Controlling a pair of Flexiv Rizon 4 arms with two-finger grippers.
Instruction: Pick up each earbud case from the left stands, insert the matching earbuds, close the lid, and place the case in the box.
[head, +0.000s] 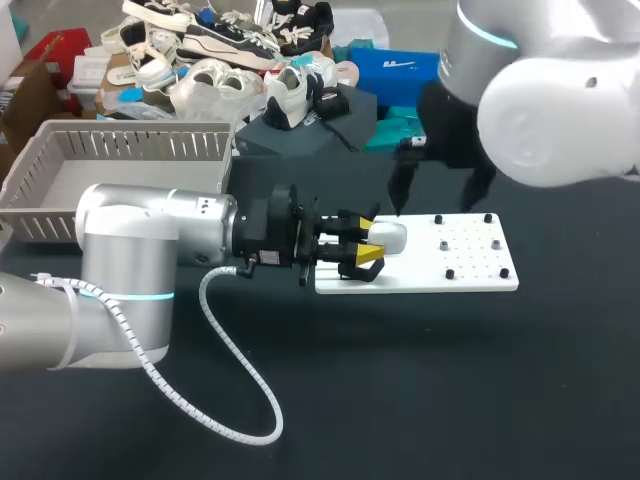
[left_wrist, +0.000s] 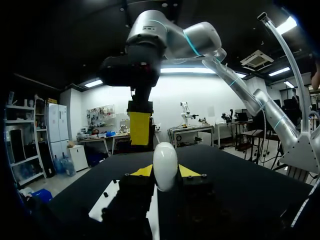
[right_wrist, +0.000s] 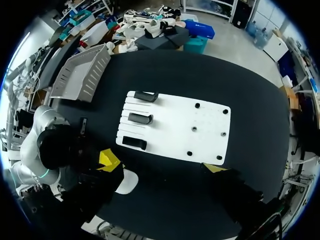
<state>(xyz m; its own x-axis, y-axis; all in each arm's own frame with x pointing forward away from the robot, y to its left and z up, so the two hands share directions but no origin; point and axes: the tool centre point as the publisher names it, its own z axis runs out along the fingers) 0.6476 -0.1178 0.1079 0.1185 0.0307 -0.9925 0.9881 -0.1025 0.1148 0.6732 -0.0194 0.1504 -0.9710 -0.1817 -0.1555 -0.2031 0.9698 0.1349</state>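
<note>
Black table (head: 430, 400), matte top, plain, one colour throughout. Head view: top spreads from 3 o'clock through 6 to 9 o'clock and fills centre; far side lies toward 12 o'clock, edge there mostly hidden. Light soft and even over surface. Left wrist view: same top (left_wrist: 250, 192) runs ahead as dark flat plane to straight far edge. Right wrist view: top (right_wrist: 200, 75) seen from above, nearly whole, dark throughout, far and side edges showing.
</note>
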